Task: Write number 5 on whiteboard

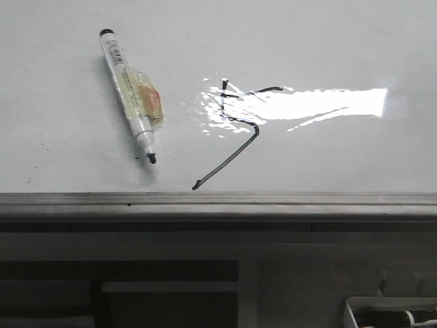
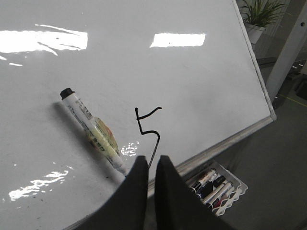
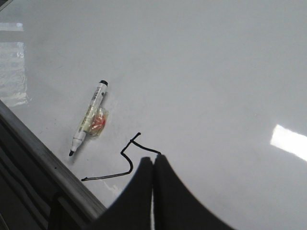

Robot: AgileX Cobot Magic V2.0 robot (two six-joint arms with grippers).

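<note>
Both my left hand (image 2: 149,167) and right hand (image 3: 153,167) are pressed closed, empty, above the whiteboard (image 1: 68,164). The number 5 (image 1: 235,133) sits near the grey rail (image 1: 273,199), marker (image 1: 130,92) lying beside it, uncapped.

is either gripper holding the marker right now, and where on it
Neither. The marker lies loose on the whiteboard beside the number 5. The left gripper and right gripper are both shut with nothing between the fingers.
</note>
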